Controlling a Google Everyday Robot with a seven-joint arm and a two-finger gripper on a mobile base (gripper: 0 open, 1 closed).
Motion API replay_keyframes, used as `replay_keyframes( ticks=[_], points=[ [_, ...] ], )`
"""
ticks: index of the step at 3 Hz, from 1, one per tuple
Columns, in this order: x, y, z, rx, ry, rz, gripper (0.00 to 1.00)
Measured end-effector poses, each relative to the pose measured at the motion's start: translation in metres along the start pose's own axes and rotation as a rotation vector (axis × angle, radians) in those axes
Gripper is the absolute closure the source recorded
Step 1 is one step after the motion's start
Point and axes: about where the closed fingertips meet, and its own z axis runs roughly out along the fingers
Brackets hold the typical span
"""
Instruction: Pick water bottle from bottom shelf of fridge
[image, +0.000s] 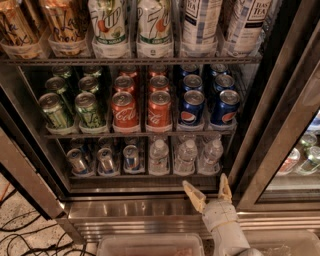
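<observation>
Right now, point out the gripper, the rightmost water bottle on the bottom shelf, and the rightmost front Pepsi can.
gripper (205, 181): camera view, open, midway across its gap, just below the bottom shelf (145, 176).
rightmost water bottle (210, 156): camera view, its clear body.
rightmost front Pepsi can (223, 111): camera view, its blue side.

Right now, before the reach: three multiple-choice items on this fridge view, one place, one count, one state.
1. Where is the hand relative to the bottom shelf?
A) inside it
B) below it, before the steel base
C) far above it

2. Water bottles in its front row?
A) one
B) three
C) six

3. The hand's fingers are:
A) spread, empty
B) shut, empty
C) shut on a bottle

B: it sits under the shelf's front edge.
B: three stand side by side.
A: nothing lies between the fingers.
</observation>
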Motion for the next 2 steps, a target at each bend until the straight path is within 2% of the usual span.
replay_keyframes(
  ticks=[1, 2],
  points=[
    [0.0000, 0.0000, 0.0000, 0.000, 0.000, 0.000, 0.38],
    [0.0000, 0.0000, 0.0000, 0.000, 0.000, 0.000, 0.23]
  ],
)
